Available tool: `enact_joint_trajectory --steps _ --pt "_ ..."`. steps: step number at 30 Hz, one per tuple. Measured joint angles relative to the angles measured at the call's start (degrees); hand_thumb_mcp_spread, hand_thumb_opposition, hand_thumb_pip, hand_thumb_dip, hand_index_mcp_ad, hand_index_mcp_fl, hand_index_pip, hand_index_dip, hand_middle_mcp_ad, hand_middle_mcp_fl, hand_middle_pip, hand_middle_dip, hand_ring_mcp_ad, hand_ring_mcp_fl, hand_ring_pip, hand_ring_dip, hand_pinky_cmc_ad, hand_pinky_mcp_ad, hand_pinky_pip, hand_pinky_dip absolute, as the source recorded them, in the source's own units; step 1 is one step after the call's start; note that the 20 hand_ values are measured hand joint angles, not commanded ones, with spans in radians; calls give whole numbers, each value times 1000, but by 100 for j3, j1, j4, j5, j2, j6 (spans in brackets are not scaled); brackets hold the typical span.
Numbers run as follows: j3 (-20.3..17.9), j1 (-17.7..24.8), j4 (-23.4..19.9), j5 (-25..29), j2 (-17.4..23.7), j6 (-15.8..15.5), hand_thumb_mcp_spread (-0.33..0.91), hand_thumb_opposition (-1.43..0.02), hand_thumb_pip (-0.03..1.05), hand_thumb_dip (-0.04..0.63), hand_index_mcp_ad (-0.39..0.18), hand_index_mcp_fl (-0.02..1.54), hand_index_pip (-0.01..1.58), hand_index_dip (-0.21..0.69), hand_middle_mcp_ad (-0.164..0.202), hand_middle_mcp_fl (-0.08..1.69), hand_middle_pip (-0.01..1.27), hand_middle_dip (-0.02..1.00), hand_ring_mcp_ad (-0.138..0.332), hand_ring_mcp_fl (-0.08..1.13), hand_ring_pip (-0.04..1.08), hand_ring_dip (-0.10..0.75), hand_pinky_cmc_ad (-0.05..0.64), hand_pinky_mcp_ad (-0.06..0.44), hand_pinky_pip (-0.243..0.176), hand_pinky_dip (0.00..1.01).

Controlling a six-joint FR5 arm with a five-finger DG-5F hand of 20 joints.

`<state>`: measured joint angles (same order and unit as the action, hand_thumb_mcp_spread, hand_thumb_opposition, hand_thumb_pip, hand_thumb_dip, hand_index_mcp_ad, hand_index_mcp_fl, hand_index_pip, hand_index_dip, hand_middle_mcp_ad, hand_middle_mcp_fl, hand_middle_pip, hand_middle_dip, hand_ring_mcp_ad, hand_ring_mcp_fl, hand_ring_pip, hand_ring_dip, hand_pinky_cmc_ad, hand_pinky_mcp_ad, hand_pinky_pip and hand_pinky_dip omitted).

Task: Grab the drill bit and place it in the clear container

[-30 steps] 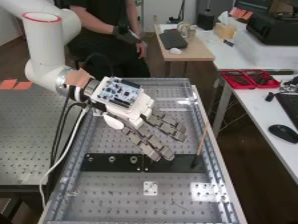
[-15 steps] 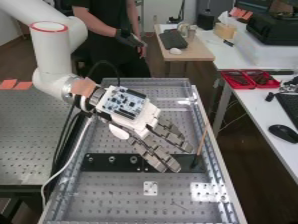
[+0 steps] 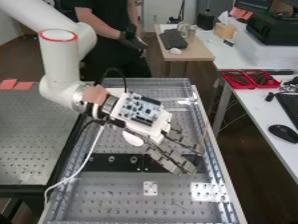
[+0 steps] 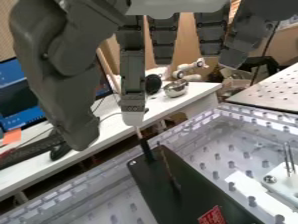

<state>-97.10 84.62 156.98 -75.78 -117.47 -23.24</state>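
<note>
The hand [image 3: 174, 150] hangs over the right part of a black plate [image 3: 100, 162] in the high view, its fingers straight and pointing down to the right. A thin wooden stick [image 3: 203, 139] stands tilted beside its fingertips. In the wrist view the hand [image 4: 132, 75] is open, with one finger in front of the stick and its tip above the black base [image 4: 147, 150]. A thin dark rod, which looks like the drill bit [image 4: 169, 169], stands out from the black plate [image 4: 179, 200] near that base, apart from the fingers.
Metal studs [image 3: 134, 160] stand on the plate's left part. The perforated bench has raised rails [image 3: 216, 165] along its sides. To the right is a white table with red trays [image 3: 249, 79] and a mouse [image 3: 284, 133]. A small metal bowl [image 4: 175, 88] sits on a white table.
The arm and hand have moved right and somewhat toward the bench's near end, bringing the fingers up to the stick. The fingers have stayed straight.
</note>
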Motion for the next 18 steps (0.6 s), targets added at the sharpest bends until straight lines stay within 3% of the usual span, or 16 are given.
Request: enact_joint_trajectory --steps 8,15,18 --pt "272 -103 156 -139 -200 -30 386 -852 600 223 -7 115 1279 138 91 0 131 93 278 10 54 -101 374 229 -155 176" --pt "410 -145 229 -198 -353 15 386 -864 613 241 -10 42 1429 298 93 2 131 110 281 10 58 -101 374 232 -155 176" --pt "442 -159 195 -212 -398 -3 393 -876 614 241 -7 37 1468 325 93 0 131 122 281 10 58 -101 367 232 -155 176"
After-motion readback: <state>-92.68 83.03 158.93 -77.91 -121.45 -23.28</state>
